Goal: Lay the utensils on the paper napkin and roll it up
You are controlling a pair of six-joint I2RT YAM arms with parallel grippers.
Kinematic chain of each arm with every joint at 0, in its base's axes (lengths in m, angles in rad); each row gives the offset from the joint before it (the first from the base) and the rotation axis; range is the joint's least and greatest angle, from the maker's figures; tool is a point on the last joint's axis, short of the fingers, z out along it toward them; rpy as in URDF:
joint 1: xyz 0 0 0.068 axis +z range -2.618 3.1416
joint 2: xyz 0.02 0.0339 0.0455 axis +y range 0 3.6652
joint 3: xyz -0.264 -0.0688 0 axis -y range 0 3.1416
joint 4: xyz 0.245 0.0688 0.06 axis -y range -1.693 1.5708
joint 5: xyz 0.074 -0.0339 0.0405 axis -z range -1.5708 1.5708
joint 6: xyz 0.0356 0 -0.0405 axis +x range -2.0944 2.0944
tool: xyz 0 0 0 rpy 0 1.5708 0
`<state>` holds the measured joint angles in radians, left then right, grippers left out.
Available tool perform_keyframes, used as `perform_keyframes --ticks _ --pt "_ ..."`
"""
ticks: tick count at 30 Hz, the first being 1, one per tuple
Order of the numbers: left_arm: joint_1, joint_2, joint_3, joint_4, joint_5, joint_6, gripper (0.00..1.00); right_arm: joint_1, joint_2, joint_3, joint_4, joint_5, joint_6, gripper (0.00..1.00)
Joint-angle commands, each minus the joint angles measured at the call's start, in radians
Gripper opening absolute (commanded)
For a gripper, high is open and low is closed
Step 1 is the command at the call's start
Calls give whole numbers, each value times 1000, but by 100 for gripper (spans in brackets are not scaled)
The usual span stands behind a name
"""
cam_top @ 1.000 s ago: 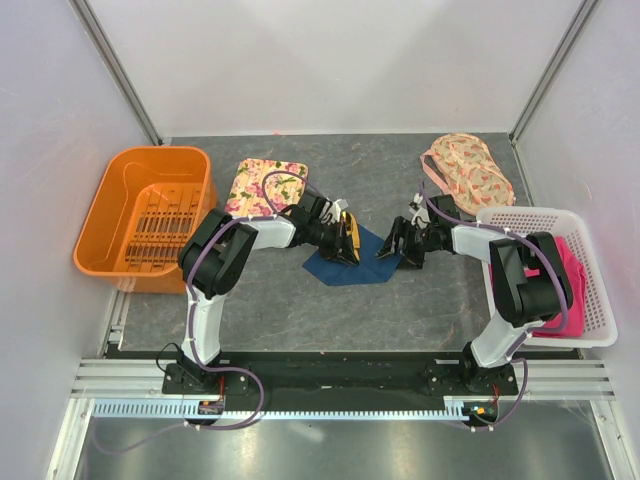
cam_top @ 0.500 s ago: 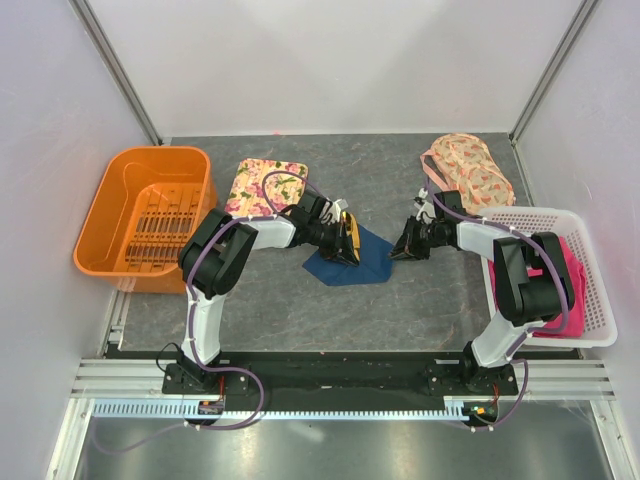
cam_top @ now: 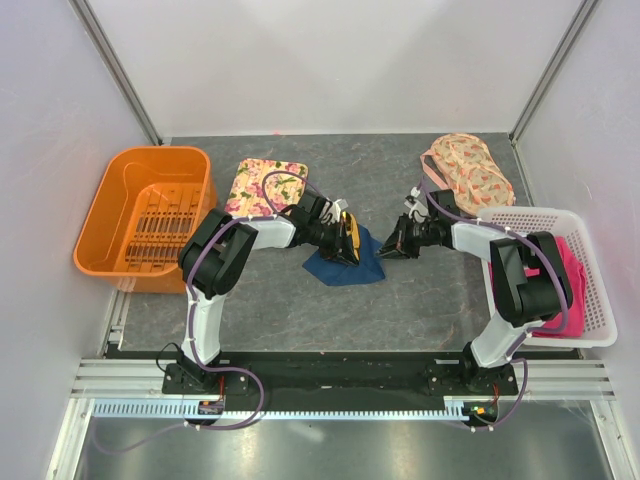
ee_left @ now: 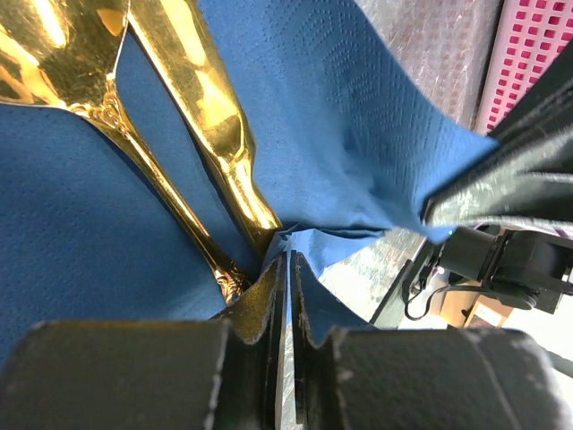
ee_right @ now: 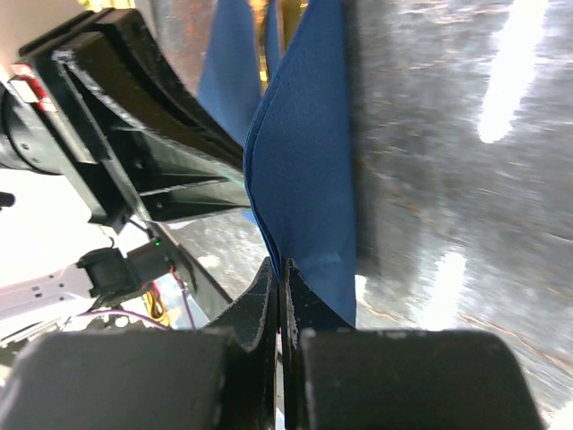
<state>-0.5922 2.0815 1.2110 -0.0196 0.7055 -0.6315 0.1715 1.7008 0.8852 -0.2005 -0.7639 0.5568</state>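
The dark blue paper napkin (cam_top: 345,264) lies on the grey table between the two arms, with the gold utensils (cam_top: 349,233) on its left part. In the left wrist view two gold handles (ee_left: 210,116) rest on the napkin (ee_left: 81,233). My left gripper (ee_left: 288,262) is shut on a raised fold of the napkin beside the handle ends. My right gripper (cam_top: 390,249) is shut on the napkin's right corner. Its wrist view shows the blue sheet (ee_right: 304,161) rising from the closed jaws (ee_right: 279,269), lifted off the table.
An orange basket (cam_top: 120,215) stands at the far left and a floral tray (cam_top: 262,185) behind the left gripper. A floral pouch (cam_top: 468,170) lies at the back right. A white basket (cam_top: 590,330) holding a pink cloth (cam_top: 572,262) stands at the right.
My right gripper has gone from open to shut on the napkin's right corner and lifted it a little. The left gripper has stayed put.
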Motion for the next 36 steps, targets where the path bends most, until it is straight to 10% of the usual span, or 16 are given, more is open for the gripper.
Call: perform_keyframes --ticks 1,36 --pt "-1 9 18 -6 -24 18 10 37 20 21 85 -40 80 0" --pt "19 -119 -47 3 52 -51 13 109 114 -17 236 -12 210 0"
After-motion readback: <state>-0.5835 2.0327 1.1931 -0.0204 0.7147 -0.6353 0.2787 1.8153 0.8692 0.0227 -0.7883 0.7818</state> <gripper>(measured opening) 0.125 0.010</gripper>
